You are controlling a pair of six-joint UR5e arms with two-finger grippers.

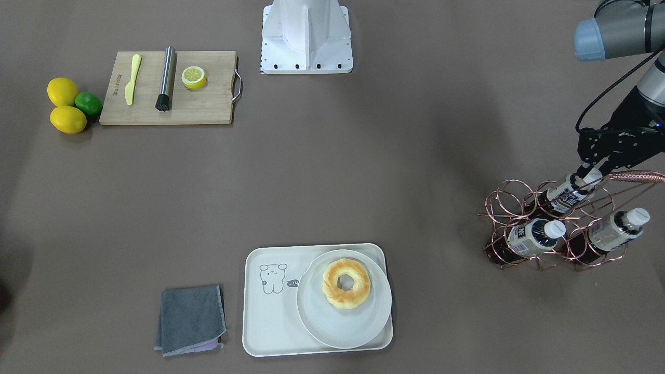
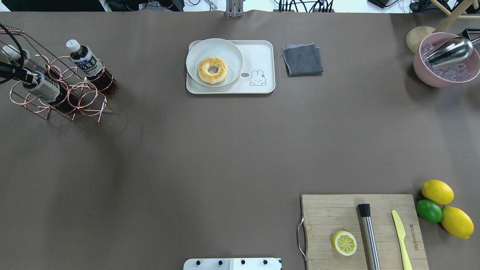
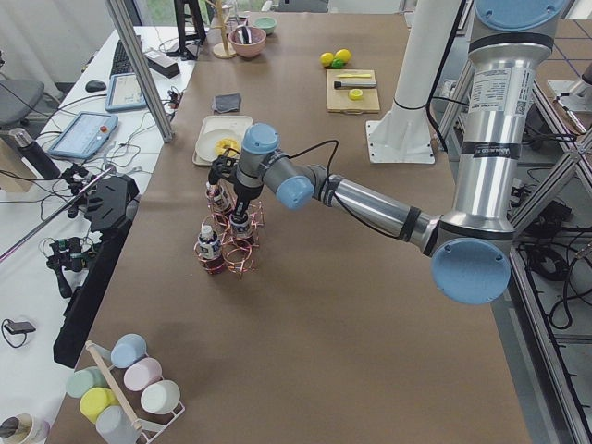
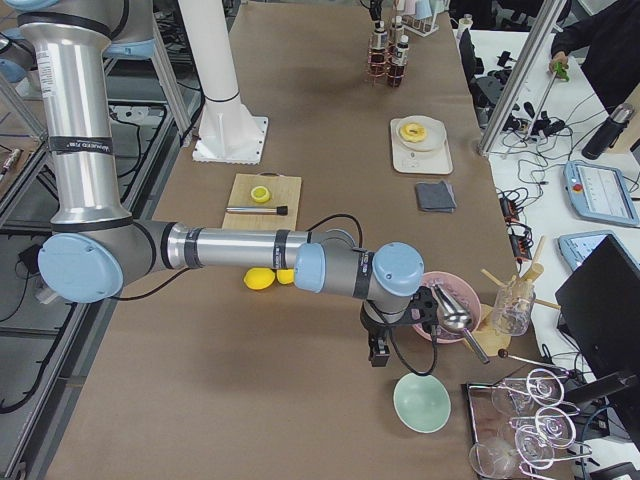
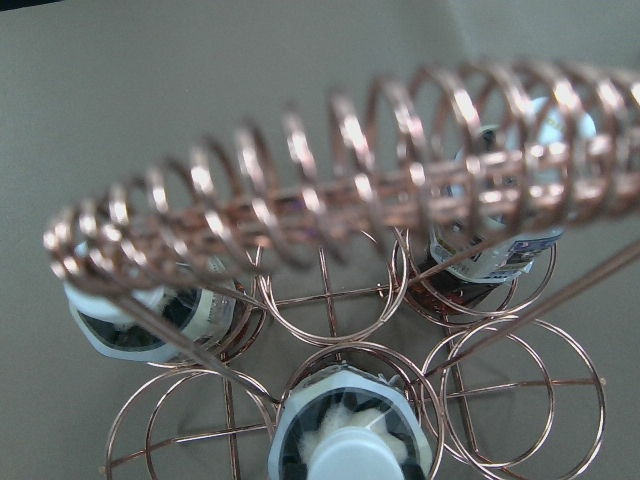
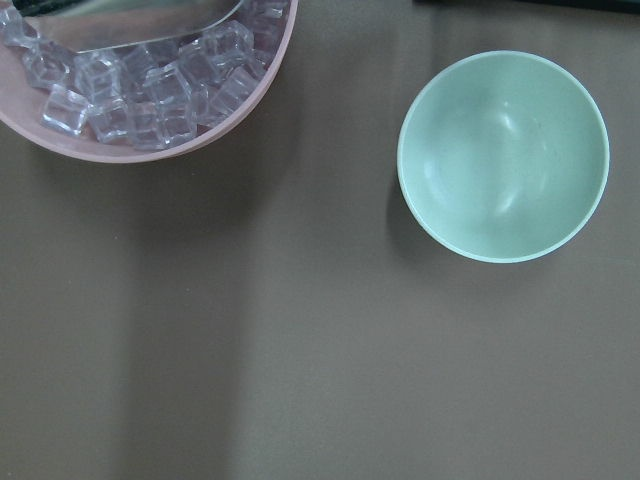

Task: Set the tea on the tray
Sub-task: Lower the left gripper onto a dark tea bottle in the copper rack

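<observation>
Copper wire rack with round rings (image 1: 571, 228) sits at ten o'clock on the table in the overhead view. It holds three small clear plastic bottles of dark brown tea with white caps. The left gripper (image 1: 593, 172) is at the cap of the top tea bottle (image 1: 563, 196). Its black fingers stand one on each side of the cap, but I cannot tell if they are squeezing it. The right gripper (image 4: 378, 355) hangs far off by a pink bowl of ice cubes (image 2: 422, 73) at two o'clock (I cannot tell if its jaws are apart or together).

What could go wrong? The bottle lies inside a ring, so a crooked pull could catch the wire and drag the light rack, or bump the lower bottle (image 1: 535, 235). A hold on the smooth cap alone might slip.

The cream-white rectangular tray with a drawn bear (image 2: 262, 56) is at twelve o'clock. A round white plate (image 2: 232, 52) with a golden doughnut (image 2: 204, 69) fills most of it, so only the tray's three o'clock end is bare — a tight spot. From rack to tray the way crosses plain brown tabletop.
</observation>
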